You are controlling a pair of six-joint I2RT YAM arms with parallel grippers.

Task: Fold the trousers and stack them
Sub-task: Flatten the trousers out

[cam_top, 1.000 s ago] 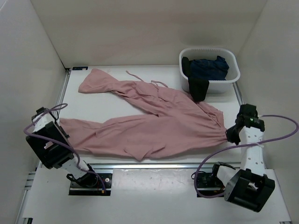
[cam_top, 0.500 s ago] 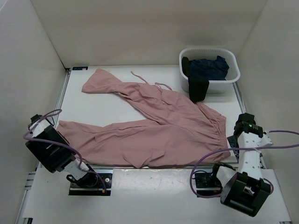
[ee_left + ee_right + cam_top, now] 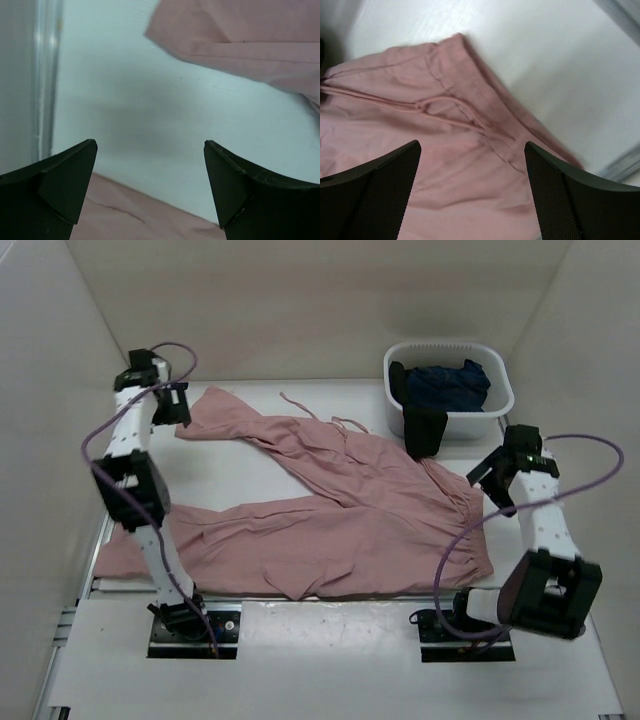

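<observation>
Top external view: a pair of dusty-pink, thin-fabric long trousers (image 3: 330, 510) lies spread flat on the white tabletop (image 3: 230, 470). Its gathered waistband is at the right. One leg runs to the far left, and the other runs along the near edge toward the left, where the left arm crosses in front of it. The two legs form a V that opens leftward. A thin pink drawstring (image 3: 300, 405) trails on the tabletop just beyond the far leg.

The left claw (image 3: 183, 408) hangs at the far left, just beside the cuff of the far leg. The right claw (image 3: 488, 485) hangs over the right end of the waistband. At the far right stands a white ribbed plastic basket (image 3: 470, 425) holding a crumpled dark navy garment (image 3: 450, 385). A black cloth (image 3: 425, 430) is draped over its near rim.

Left wrist view: the left claw (image 3: 150, 145) is spread wide and grips nothing. Bare tabletop (image 3: 175, 100) lies beneath it, and pink fabric (image 3: 240, 30) shows at the upper right and along the lower edge.

Right wrist view: the right claw (image 3: 472, 145) is likewise spread and empty. It sits above the waistband (image 3: 470, 85) and a loop of drawstring (image 3: 435, 107). Neither claw touches the cloth.
</observation>
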